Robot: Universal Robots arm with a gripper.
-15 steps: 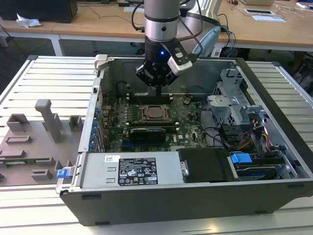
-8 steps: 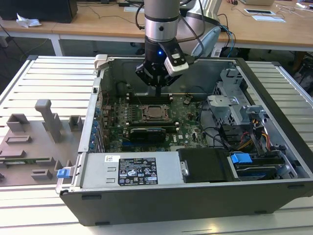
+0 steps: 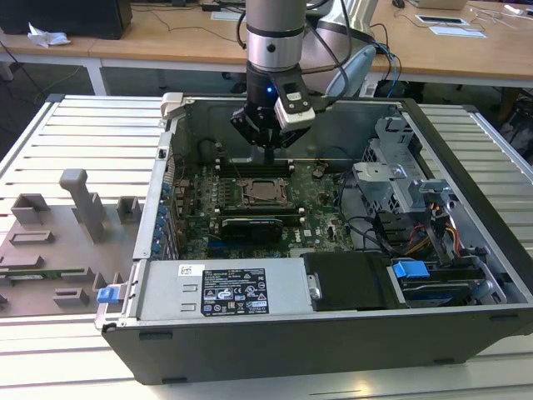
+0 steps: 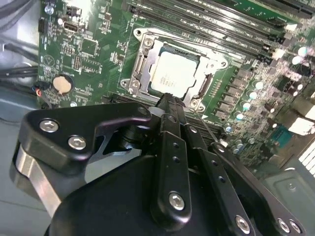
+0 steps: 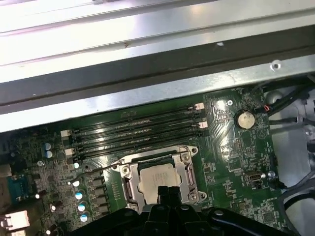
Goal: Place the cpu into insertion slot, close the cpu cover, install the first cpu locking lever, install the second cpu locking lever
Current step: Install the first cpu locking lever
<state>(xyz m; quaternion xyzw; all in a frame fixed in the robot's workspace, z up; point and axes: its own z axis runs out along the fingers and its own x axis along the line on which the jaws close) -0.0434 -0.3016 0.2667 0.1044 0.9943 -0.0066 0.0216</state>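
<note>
On the bench (image 3: 83,125), at the exterior view's left, grey fixtures (image 3: 79,200) stand beside the open computer case (image 3: 333,333). At its middle the cpu (image 3: 265,192) lies flat in the insertion slot (image 5: 129,189), and the cpu cover (image 4: 147,51) seems lowered around its silvery top. The gripper (image 3: 268,157) hangs just above the slot's far edge, by the memory slots (image 5: 133,130), its jaws clenched on nothing. The chip lies below them, slightly toward the near side. Rightward sits the drive cage (image 3: 400,179).
</note>
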